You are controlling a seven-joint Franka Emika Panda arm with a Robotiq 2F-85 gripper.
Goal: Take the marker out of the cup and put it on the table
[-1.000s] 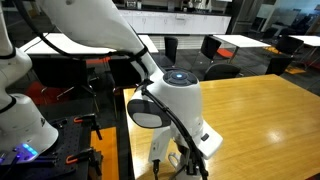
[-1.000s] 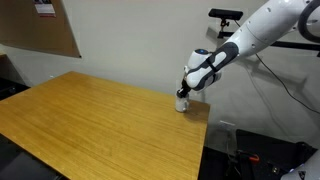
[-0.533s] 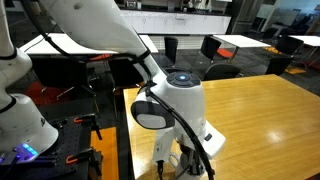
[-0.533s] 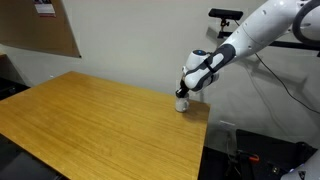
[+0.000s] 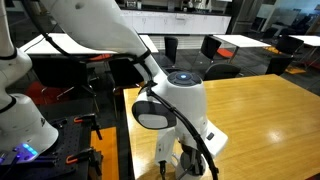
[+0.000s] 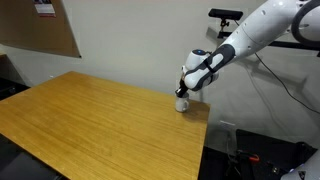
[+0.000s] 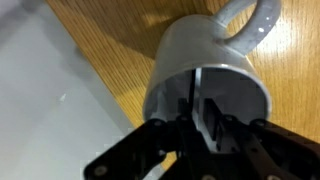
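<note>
Currently sought: marker, judged to be the thin upright strip seen inside the cup in the wrist view; it is not made out in either exterior view.
Container: white and upright, with its handle on the far side in the wrist view; it stands on the table.
Gripper: poised above the cup with its fingers reaching down into the mouth. The gap between them is narrow; whether the marker is pinched cannot be told.
Reason for pose: a straight-down reach is judged necessary, since the marker is walled in all round and can be got at only through the mouth.
Stage: removal is judged not yet done, as the marker is in the cup and nothing is laid on the wood.
Support: glossy yellow wooden top.
Edges: the cup is set near a corner in an exterior view. In the wrist view the table's edge runs diagonally just beside it, with grey wall beyond.
Open room: a wide stretch of wood is offered away from that corner, and a set-down there is judged safer than one by the edge, where a round pen could roll off.
Risk: the cup could be tipped or dragged if a finger catches its rim during the lift.
</note>
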